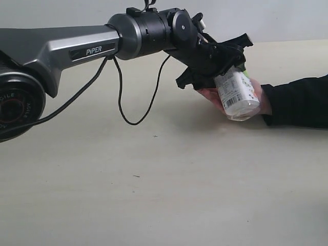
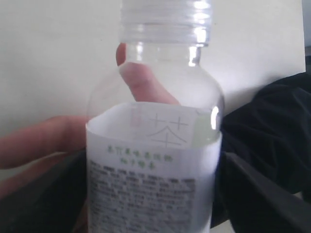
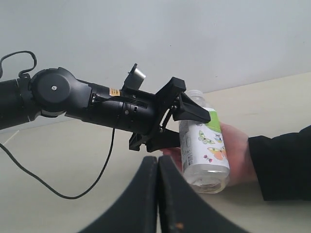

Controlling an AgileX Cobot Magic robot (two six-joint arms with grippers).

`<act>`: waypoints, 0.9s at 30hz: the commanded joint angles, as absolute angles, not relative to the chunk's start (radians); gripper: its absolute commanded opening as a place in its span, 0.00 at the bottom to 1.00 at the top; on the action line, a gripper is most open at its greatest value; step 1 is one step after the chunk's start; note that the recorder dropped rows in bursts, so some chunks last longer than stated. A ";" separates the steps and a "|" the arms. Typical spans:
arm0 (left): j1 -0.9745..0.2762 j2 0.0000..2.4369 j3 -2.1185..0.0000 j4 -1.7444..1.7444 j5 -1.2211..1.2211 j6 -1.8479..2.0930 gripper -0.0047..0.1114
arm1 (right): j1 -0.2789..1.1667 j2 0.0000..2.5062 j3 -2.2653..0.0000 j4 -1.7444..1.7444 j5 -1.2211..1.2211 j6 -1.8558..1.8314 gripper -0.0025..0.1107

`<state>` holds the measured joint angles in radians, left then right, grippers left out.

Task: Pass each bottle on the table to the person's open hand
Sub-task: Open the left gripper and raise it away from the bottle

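A clear bottle with a white-green label [image 1: 237, 95] [image 3: 204, 145] sits tilted, its base low, in my left gripper [image 1: 225, 69] [image 3: 187, 124], which is open around its upper part. The bottle lies against the person's open hand [image 1: 211, 96] [image 3: 239, 150], palm up just above the table [image 1: 154, 195]. In the left wrist view the bottle [image 2: 155, 160] fills the frame, with the person's fingers [image 2: 146, 82] behind it. My right gripper [image 3: 158, 162] is shut and empty, apart from the bottle and well above the table. The other bottles are out of view.
The person's black sleeve [image 1: 300, 102] [image 2: 272, 145] comes in from the right. A black cable [image 1: 123, 102] loops down from my left arm [image 1: 77, 48], which stretches across from the left. A pale wall stands behind the table.
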<state>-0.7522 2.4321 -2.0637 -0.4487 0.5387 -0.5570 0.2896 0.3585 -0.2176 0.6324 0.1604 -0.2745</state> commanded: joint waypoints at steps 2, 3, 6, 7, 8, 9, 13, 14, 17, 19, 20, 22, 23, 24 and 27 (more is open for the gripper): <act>-0.748 2.433 -2.069 -0.452 0.530 -0.550 0.79 | 0.290 0.350 -0.214 0.630 0.160 -0.276 0.02; -0.748 2.433 -2.069 -0.452 0.530 -0.550 0.80 | 0.290 0.350 -0.214 0.630 0.160 -0.276 0.02; -0.748 2.433 -2.069 -0.448 0.544 -0.550 0.80 | 0.290 0.350 -0.214 0.630 0.160 -0.276 0.02; -0.748 2.431 -2.069 -0.448 0.547 -0.550 0.80 | 0.290 0.350 -0.214 0.630 0.160 -0.276 0.02; -0.748 2.429 -2.069 -0.448 0.552 -0.548 0.80 | 0.290 0.350 -0.214 0.630 0.160 -0.276 0.02; -0.748 2.427 -2.069 -0.448 0.559 -0.546 0.80 | 0.290 0.350 -0.214 0.630 0.160 -0.276 0.02; -0.746 2.399 -2.069 -0.448 0.599 -0.496 0.80 | 0.290 0.350 -0.214 0.630 0.160 -0.276 0.02; -0.744 2.390 -2.069 -0.448 0.610 -0.494 0.80 | 0.290 0.350 -0.214 0.630 0.160 -0.276 0.02; -0.738 2.359 -2.069 -0.439 0.646 -0.468 0.80 | 0.290 0.350 -0.214 0.630 0.160 -0.276 0.02; -0.732 2.337 -2.069 -0.427 0.674 -0.468 0.80 | 0.290 0.350 -0.214 0.630 0.160 -0.276 0.02; -0.729 2.327 -2.069 -0.425 0.688 -0.468 0.80 | 0.290 0.350 -0.214 0.630 0.160 -0.276 0.02; -0.722 2.304 -2.069 -0.425 0.727 -0.464 0.80 | 0.290 0.350 -0.214 0.630 0.160 -0.276 0.02; -0.719 2.292 -2.069 -0.425 0.745 -0.446 0.80 | 0.290 0.350 -0.214 0.630 0.160 -0.276 0.02; -0.719 2.276 -2.069 -0.425 0.771 -0.401 0.80 | 0.290 0.350 -0.214 0.630 0.160 -0.276 0.02; -0.719 2.232 -2.069 -0.425 0.845 -0.201 0.79 | 0.290 0.350 -0.214 0.630 0.160 -0.276 0.02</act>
